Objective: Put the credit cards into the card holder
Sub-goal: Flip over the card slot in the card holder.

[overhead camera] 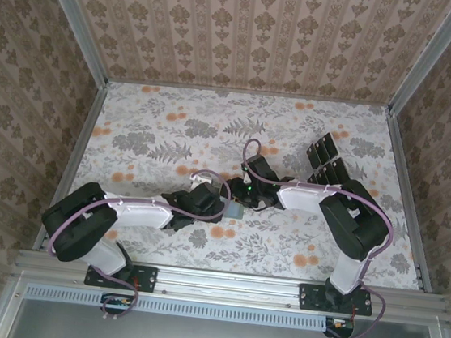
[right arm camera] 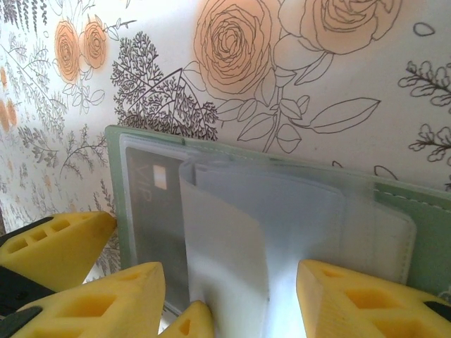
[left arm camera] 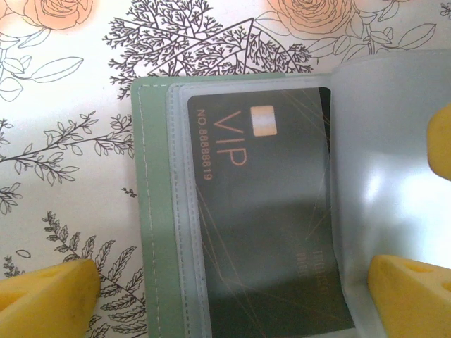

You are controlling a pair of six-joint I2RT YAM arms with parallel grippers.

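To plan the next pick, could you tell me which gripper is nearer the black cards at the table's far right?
Right. The right gripper sits at the card holder, left of the cards; the left gripper is just beyond, further left.

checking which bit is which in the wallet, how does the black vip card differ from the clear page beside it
The VIP card is opaque black with gold lettering; the clear page is plain and milky. The card lies flat, tucked in a pocket; the page is lifted and curling. Both sit in the open green card holder.
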